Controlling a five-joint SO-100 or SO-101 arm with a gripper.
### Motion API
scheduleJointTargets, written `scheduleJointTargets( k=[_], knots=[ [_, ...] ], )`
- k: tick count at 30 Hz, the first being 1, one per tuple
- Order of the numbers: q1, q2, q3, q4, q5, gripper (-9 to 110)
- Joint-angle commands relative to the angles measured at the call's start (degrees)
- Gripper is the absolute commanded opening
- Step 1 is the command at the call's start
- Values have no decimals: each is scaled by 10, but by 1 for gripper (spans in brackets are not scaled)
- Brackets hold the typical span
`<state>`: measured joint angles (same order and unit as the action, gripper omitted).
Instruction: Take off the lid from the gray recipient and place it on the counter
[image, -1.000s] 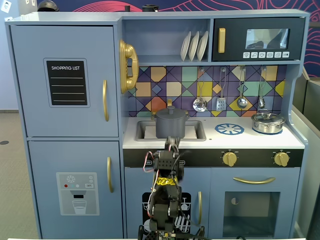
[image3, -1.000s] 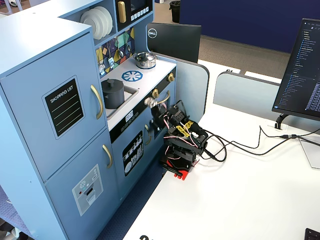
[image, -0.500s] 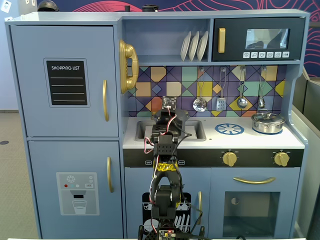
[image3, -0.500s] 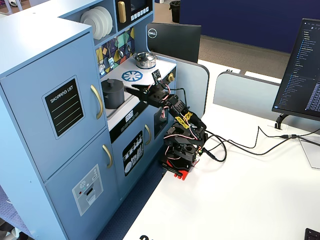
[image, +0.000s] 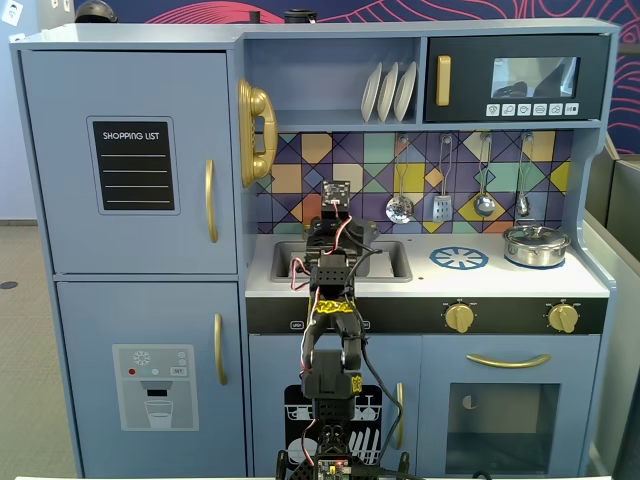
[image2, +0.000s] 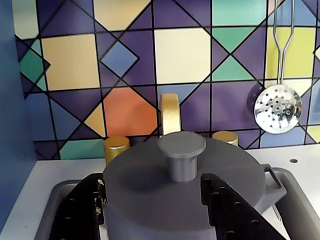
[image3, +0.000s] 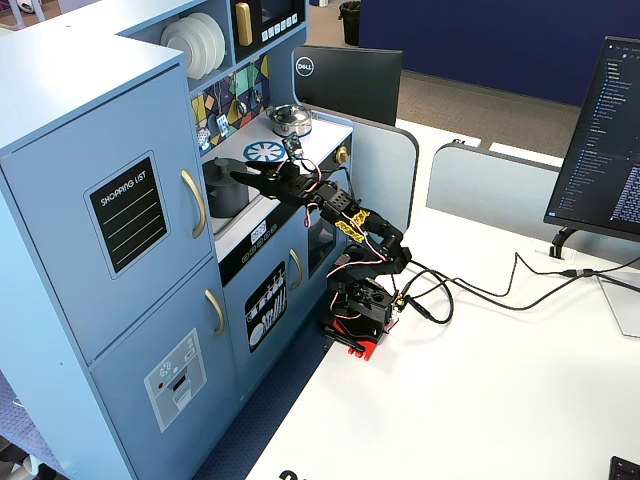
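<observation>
dark gray lid (image2: 185, 172): matte disc with a central knob, seated flat on the gray recipient (image2: 150, 220); fills the lower middle of the wrist view.
gray recipient: stands in the sink recess (image2: 50, 210) at the left part of the counter (image: 480, 280); a side handle shows at its right in the wrist view. in a fixed view (image: 362, 250) the arm covers most of it.
gripper (image2: 150, 197): jaws spread, one black finger on each side of the lid, near its front edge; contact with the lid cannot be told. neither finger is on the knob.
arm (image3: 345, 215): stretched from its base on the white table (image3: 480, 400) over the counter's near edge toward the pot (image3: 225, 185).
counter: white top with a blue burner ring (image: 459, 258) to the right of the sink.
silver pot (image: 535, 244): far right of the counter, lid on, well apart from the gripper.
backsplash (image2: 180, 55): coloured tiles; a skimmer (image2: 278, 106) hangs at the right in the wrist view.
gold tap (image2: 170, 114): just behind the lid.
</observation>
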<state>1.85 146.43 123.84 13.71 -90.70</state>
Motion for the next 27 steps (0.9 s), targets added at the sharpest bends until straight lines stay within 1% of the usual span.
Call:
scheduleJointTargets(
  k=[1,7,12,21,27],
  knots=[
    [11,-44,-54,-33,-7,17],
    [18,-107,-77,-57,-8,16],
    [21,-169,-90,-107,-10,16],
    [22,-258,-147,-120,-4,14],
    [16,-287,-171,-126,-3,12]
  ],
)
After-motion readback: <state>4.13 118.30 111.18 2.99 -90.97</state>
